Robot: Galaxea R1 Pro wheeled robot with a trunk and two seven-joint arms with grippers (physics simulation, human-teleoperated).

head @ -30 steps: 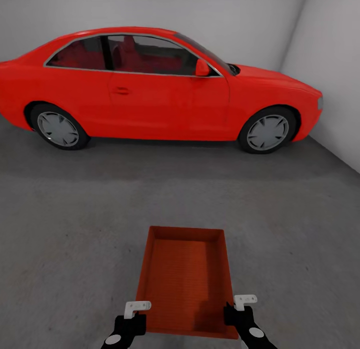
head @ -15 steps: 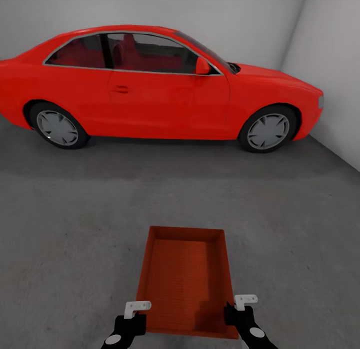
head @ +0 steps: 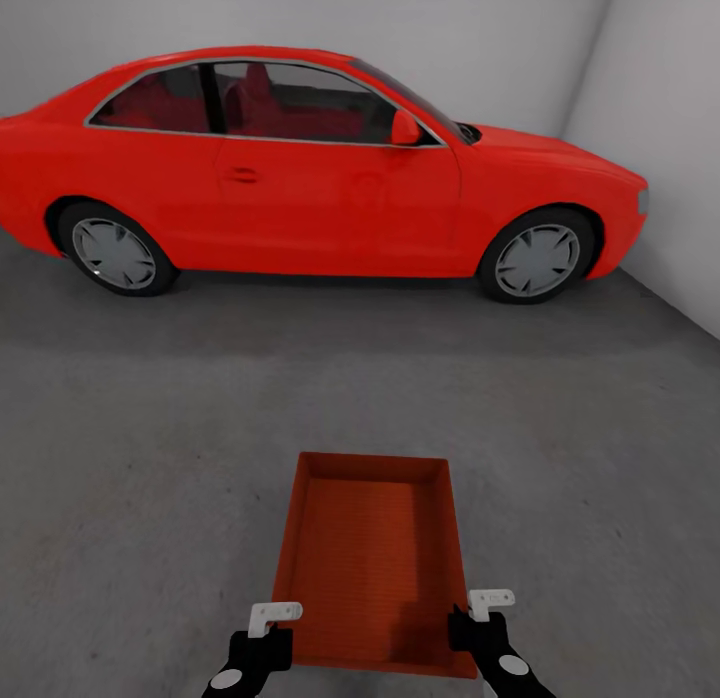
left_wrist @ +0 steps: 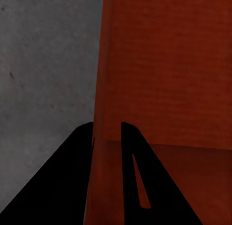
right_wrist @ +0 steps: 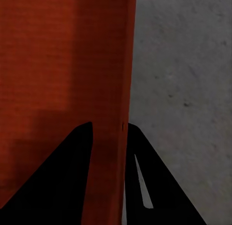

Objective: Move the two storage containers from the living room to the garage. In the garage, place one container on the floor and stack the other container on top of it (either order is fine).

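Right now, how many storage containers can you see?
1. One storage container is held over the garage floor, the left gripper and right gripper each clamping a side wall. A second may be outside the view.

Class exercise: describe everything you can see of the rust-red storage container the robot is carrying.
The storage container is a rust-red, open-top rectangular bin with shallow, slightly flared walls and a flat, faintly ribbed bottom, empty inside. It looks like matte plastic. It is held roughly level above the grey floor, long axis pointing toward the car. The left claw pinches its left wall, the right claw its right wall, near the robot's end.
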